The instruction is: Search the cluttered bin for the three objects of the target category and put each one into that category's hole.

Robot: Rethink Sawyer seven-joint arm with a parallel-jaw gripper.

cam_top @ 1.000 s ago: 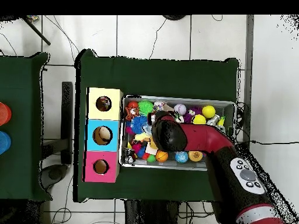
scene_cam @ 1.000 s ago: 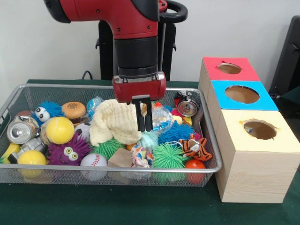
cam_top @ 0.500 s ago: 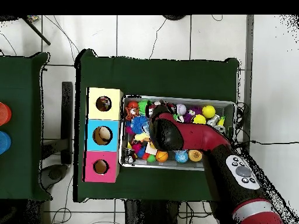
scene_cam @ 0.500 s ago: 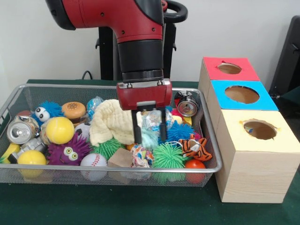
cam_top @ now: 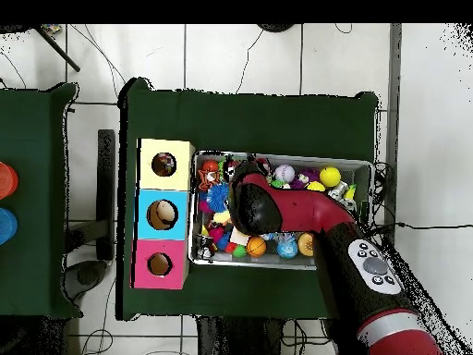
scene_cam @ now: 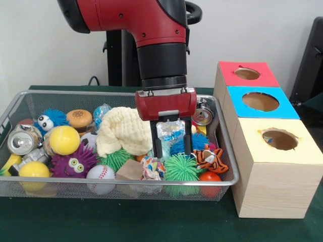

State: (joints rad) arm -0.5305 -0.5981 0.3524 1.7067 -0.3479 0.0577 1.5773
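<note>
Front view. The pincer (scene_cam: 171,145) hangs over the middle-right of the wire bin (scene_cam: 15,108) with its two black fingers (scene_cam: 154,142) apart, nothing clamped. Between them, just under the red pincer body, shows a crinkled clear-and-blue wrapper (scene_cam: 170,130); lower down a blue spiky ball (scene_cam: 177,145) sits between the finger tips, with a green spiky ball (scene_cam: 181,168) just in front. Which of these is the target I cannot tell; the category is not evident. My judgement: the wrapper lies directly within the open span, so the coming move is a short drop and close. The wrapper looks light, shiny and irregular, with no clear long axis. The three-hole box (scene_cam: 262,131) stands just beside the bin.

Overhead view. The arm covers the pincer and the wrapper; the bin and box lie side by side on the green surface (cam_top: 277,120).
</note>
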